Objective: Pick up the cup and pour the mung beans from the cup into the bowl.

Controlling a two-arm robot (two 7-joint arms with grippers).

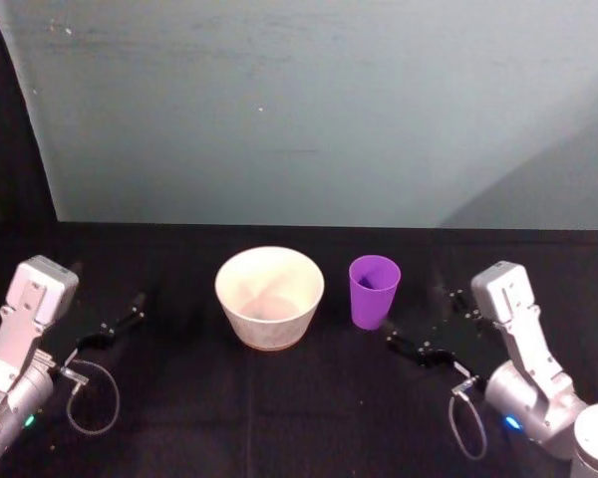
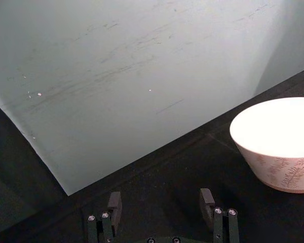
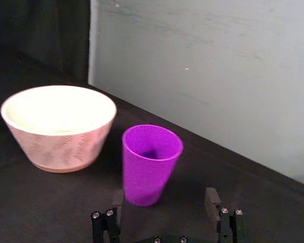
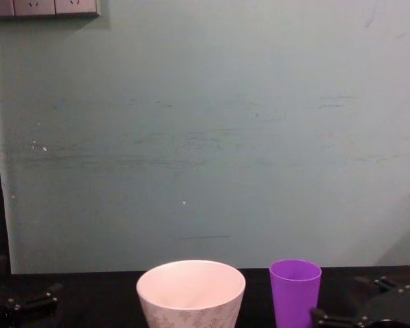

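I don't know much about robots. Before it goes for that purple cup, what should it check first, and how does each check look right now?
1. Cup standing upright: ok.
2. Right hand open and empty: ok.
3. Right hand facing the cup, with the cup ahead between its fingers and not touching them: ok.
4. Bowl upright, beside the cup on the robot's left, with a gap between them: ok.
5. Beans inside the cup: cannot tell; its bottom looks dark.
6. Left hand open and apart from the bowl, on the side away from the cup: ok.
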